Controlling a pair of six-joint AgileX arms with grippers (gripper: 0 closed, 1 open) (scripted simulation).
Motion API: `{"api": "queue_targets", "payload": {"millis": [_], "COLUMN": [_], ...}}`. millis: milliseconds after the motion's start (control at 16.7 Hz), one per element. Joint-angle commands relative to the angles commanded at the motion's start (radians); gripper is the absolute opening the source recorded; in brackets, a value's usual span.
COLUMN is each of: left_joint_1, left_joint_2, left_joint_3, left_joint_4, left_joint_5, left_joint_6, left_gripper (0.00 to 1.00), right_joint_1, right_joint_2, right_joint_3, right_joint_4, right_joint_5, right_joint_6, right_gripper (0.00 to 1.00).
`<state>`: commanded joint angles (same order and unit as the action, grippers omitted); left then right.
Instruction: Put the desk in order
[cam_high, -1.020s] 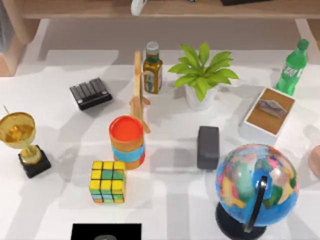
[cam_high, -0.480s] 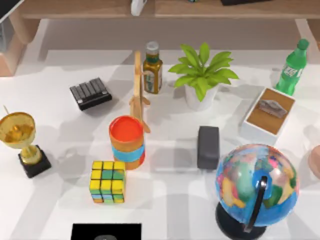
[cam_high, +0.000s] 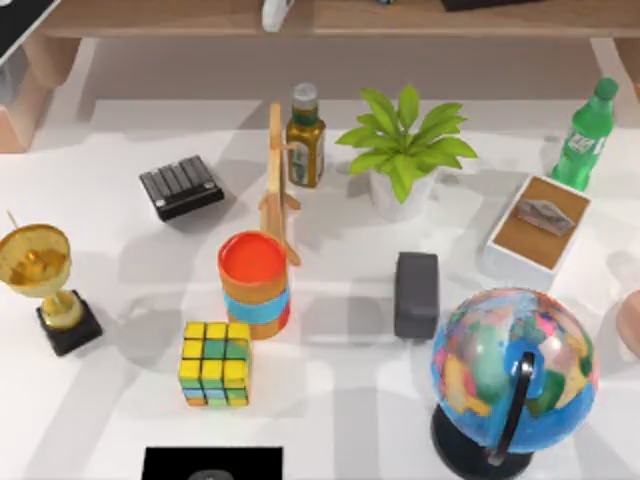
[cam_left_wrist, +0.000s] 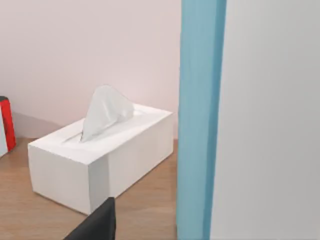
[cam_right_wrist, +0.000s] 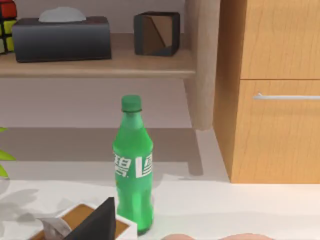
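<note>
The desk (cam_high: 340, 400) is a broad white tabletop crowded with objects: a gold trophy (cam_high: 45, 280), a colour cube (cam_high: 214, 362), a red-and-blue cup (cam_high: 254, 283), a dark grey block (cam_high: 416, 293), a globe (cam_high: 513, 375), a potted plant (cam_high: 404, 150) and a green bottle (cam_high: 585, 135). A dark-edged white piece of my left arm (cam_high: 20, 30) juts in at the top view's far left corner. A dark part of my left gripper (cam_left_wrist: 97, 225) faces a white tissue box (cam_left_wrist: 100, 155) on wood. My right gripper (cam_right_wrist: 97, 222) hangs near the green bottle (cam_right_wrist: 132, 165).
A black keypad (cam_high: 181, 186), a wooden stand (cam_high: 277, 180), a brown bottle (cam_high: 305, 137) and a brown-topped white box (cam_high: 536, 228) stand farther back. The wooden shelf (cam_high: 330, 20) runs along the far edge. A blue-edged white panel (cam_left_wrist: 240, 120) stands close by the left wrist.
In the top view's far left corner the dark-edged white piece of my left arm has come further into view. Nothing on the desk has moved.
</note>
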<state>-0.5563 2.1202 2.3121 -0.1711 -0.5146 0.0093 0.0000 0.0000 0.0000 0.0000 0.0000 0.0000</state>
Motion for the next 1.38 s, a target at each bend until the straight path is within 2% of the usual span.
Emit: {"api": "queue_targets", "payload": {"millis": [300,1080,1380], "left_joint_1": [0.003,0.003,0.003], "left_joint_2": [0.015,0.015,0.015], "left_joint_3": [0.024,0.024,0.024], "left_joint_4": [-0.009,-0.009,-0.009], "left_joint_5": [0.003,0.003,0.003], "left_joint_6": [0.0,0.0,0.0], "left_gripper": [1.0,0.02,0.0], "right_joint_1": [0.0,0.0,0.0], "right_joint_2": [0.0,0.0,0.0], "right_joint_3": [0.0,0.0,0.0], "right_joint_4": [0.0,0.0,0.0], "right_joint_5": [0.0,0.0,0.0], "right_joint_6": [0.0,0.0,0.0], "right_gripper": [1.0,1.0,1.0]}}
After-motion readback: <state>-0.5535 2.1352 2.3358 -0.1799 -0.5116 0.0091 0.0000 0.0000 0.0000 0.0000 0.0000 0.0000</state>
